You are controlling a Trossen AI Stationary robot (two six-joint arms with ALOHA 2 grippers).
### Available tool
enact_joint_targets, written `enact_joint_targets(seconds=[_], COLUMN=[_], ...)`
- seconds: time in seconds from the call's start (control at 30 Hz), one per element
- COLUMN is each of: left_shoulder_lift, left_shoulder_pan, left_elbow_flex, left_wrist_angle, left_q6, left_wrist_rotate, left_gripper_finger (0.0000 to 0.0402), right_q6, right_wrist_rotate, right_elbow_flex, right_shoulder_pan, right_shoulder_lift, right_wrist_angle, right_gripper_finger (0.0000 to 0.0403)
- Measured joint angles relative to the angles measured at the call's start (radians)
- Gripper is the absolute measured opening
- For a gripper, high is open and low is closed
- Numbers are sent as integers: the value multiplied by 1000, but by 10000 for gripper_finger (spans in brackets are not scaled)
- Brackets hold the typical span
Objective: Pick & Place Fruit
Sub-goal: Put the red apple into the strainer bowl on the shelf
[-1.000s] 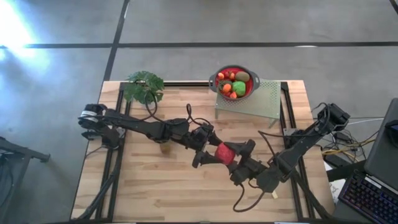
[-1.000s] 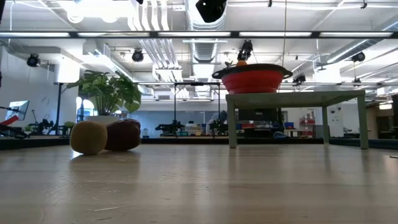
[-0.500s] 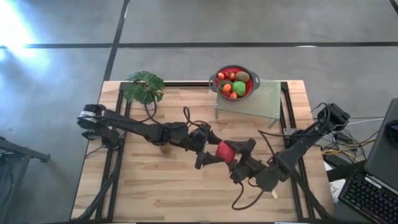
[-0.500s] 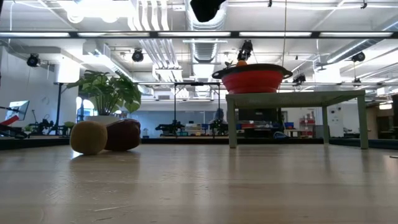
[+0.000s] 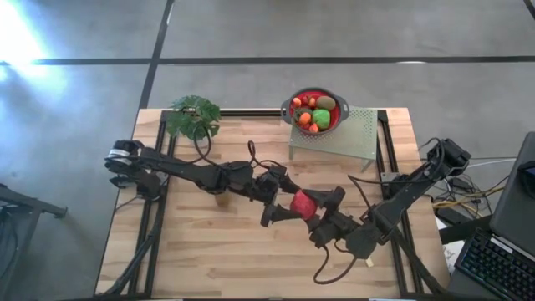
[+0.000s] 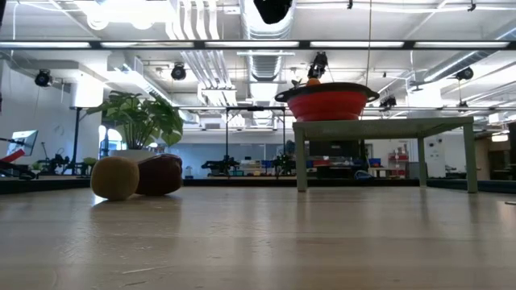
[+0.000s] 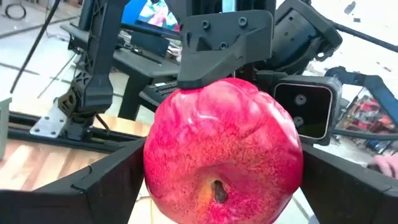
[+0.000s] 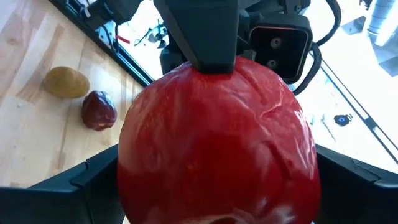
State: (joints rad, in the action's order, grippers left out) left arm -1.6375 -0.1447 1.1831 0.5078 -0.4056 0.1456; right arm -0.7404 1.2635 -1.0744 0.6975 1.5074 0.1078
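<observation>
A big magenta-red fruit (image 5: pixel 302 203) hangs in the air over the middle of the table, between both grippers. My right gripper (image 5: pixel 316 209) reaches it from the table's right and is shut on it. My left gripper (image 5: pixel 287 209) comes from the left, wide open, with a finger close on either side of the fruit (image 7: pixel 224 155). A tan fruit (image 6: pixel 114 178) and a dark red fruit (image 6: pixel 160 174) lie on the tabletop under my left arm. More fruit fills a red bowl (image 5: pixel 315 111) at the far side. My right gripper pinches the big fruit across its widest part (image 8: pixel 127 168) between its two fingers. It comes in level from the table's right. One finger (image 7: pixel 224 43) lies on the fruit's top and the other is hidden beneath. The fruit is lifted clear. My left gripper's fingers (image 7: pixel 106 183) flank the fruit; whether they touch it I cannot tell.
The red bowl stands on a pale green perforated stand (image 5: pixel 351 138) at the far right. A leafy potted plant (image 5: pixel 192 117) sits at the far left corner. A pale handle (image 5: pixel 369 262) lies near the front right, below my right arm.
My left gripper has rolled slightly at the wrist next to the fruit. The fruit and my right gripper have stayed where they were, in the air.
</observation>
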Motion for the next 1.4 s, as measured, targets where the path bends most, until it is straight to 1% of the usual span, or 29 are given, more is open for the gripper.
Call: enact_joint_targets(seconds=[0.27, 0.33, 0.4, 0.53, 0.7, 0.77, 0.9, 0.97, 1.1, 1.3, 1.4], left_shoulder_lift=[0, 0, 0, 0, 4, 5, 17, 34, 73, 157, 191], left_shoulder_pan=[-22, -32, -46, -58, -57, -54, -51, -49, -44, -33, -31], left_elbow_flex=[-6, -6, -6, -8, -8, -9, -10, -10, -10, -10, -10], left_wrist_angle=[13, 14, 11, 15, -23, -48, -68, -84, -159, -327, -389], left_q6=[167, 236, 280, 277, 183, 187, 213, 230, 262, 301, 301], left_wrist_rotate=[-9, -18, -1, -5, -84, -104, -110, -119, -124, -128, -147], left_gripper_finger=[399, 399, 399, 399, 399, 399, 399, 399, 399, 399, 399], right_q6=[1, 0, 1, 3, 3, 3, 7, 3, 17, 77, 96], right_wrist_rotate=[-18, -18, -22, -28, -6, 6, 14, 39, 78, 79, 75], right_elbow_flex=[0, 0, 0, 0, 0, 0, 0, 0, 0, 2, 2], right_shoulder_pan=[0, 1, 1, 3, 7, 14, 24, 26, 27, 26, 8], right_shoulder_lift=[0, 0, 0, 0, 0, -2, -7, -8, -18, -46, -76], right_wrist_angle=[-3, -3, -2, -1, -8, -8, -7, -10, -54, -129, -161], right_gripper_finger=[363, 363, 363, 363, 363, 363, 363, 363, 363, 363, 363])
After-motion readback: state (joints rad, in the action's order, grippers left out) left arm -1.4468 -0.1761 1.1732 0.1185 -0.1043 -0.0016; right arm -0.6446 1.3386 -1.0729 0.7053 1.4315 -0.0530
